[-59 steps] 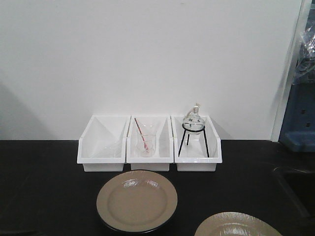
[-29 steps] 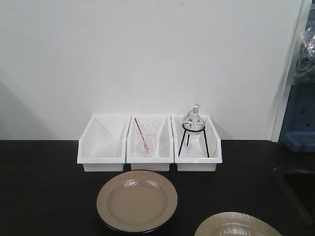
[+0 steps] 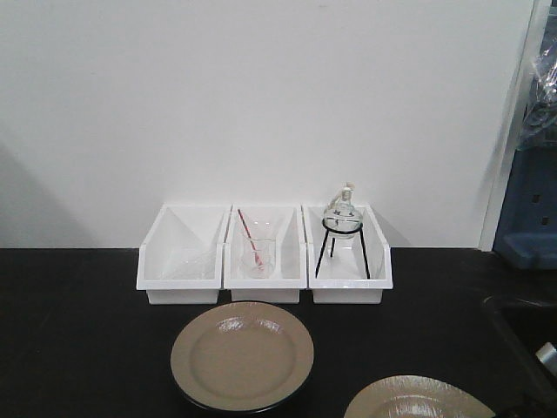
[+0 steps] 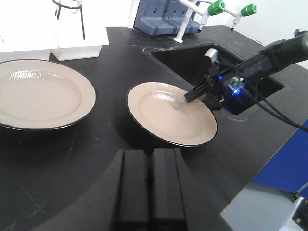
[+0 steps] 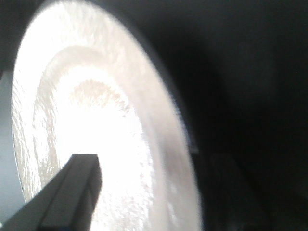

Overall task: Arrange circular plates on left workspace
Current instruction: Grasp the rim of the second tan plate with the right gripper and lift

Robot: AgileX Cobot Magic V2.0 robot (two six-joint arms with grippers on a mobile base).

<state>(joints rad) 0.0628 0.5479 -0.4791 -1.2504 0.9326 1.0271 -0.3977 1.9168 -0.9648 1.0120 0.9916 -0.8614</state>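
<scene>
The right end effector (image 4: 196, 97), newly brought in, is spread astride the rim of the right plate (image 4: 163, 115) lying on the bench (image 4: 48, 159), so a grasp is judged near; the left end effector (image 4: 150, 180) is pressed together.

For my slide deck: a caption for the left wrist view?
Right claw poised at the rim of one plate; the other plate lies apart on the black bench.

Tool finger (image 5: 79, 187) over glaring plate (image 5: 96, 86)
</scene>
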